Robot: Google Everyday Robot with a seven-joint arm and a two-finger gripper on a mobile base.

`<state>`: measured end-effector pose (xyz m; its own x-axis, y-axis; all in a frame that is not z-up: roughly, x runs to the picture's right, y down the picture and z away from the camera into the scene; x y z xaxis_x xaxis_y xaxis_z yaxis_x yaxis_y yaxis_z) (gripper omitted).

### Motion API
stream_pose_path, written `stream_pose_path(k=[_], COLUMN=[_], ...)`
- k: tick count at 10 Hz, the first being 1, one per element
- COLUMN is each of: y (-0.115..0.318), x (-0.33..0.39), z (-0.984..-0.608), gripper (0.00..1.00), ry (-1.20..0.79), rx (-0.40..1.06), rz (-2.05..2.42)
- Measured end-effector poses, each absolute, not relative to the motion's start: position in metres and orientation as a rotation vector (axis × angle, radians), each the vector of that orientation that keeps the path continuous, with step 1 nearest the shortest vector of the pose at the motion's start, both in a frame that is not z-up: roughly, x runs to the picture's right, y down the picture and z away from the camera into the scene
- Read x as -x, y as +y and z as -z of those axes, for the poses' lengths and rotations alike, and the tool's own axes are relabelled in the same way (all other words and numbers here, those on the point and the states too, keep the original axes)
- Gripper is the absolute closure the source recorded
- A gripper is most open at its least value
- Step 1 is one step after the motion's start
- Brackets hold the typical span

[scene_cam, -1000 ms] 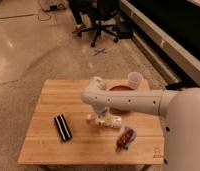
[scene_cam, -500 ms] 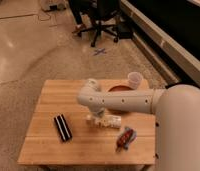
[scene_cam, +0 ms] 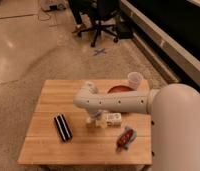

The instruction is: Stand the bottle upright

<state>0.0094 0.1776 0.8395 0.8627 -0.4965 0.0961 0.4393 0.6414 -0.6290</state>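
The floor (scene_cam: 33,45) was pale, polished and speckled, with a small blue cross mark (scene_cam: 99,51) on it far off, and beyond that stood a black office chair on castors (scene_cam: 100,20). A long dark counter (scene_cam: 163,35) ran along the right side of the room.

In the middle sat a light wooden table (scene_cam: 48,150), and that was where the action was. The robot's thick white arm (scene_cam: 118,102) came in from the right, reached left across the middle of the tabletop, bent at a rounded elbow and dropped down toward the wood. The gripper (scene_cam: 95,121) hung at the end of it, low over the table's centre, jaws standing apart and nothing held between them.

The small slim white plastic bottle (scene_cam: 112,119) lay on its side on the table, under the gripper, its left end sticking out past the fingers. Whether they touched it could not be made out.

Off to the left, well apart from the gripper, lay a long black box (scene_cam: 63,127), angled on the wood. On the near right rested a dark red shiny packet (scene_cam: 125,138). At the far right edge stood a translucent white cup (scene_cam: 135,80), upright, and just beside it a flat red plate (scene_cam: 118,89) showed partly behind the arm.
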Motion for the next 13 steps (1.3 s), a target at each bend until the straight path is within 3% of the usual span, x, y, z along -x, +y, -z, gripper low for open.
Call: stream_pose_path(k=[3,6,8,10,13], y=[0.182,0.18,0.178,0.181,0.188], x=[-0.01,-0.01,-0.004,0.001,0.007], z=[-0.843,-0.842,-0.834,-0.821,-0.792], gripper=[0.37,0.63,0.85,0.99,1.0], ry=[0.11,0.147,0.149,0.107,-0.013], rx=[0.686,0.663,0.643,0.636,0.635], rz=[0.541,0.564,0.576,0.553,0.499])
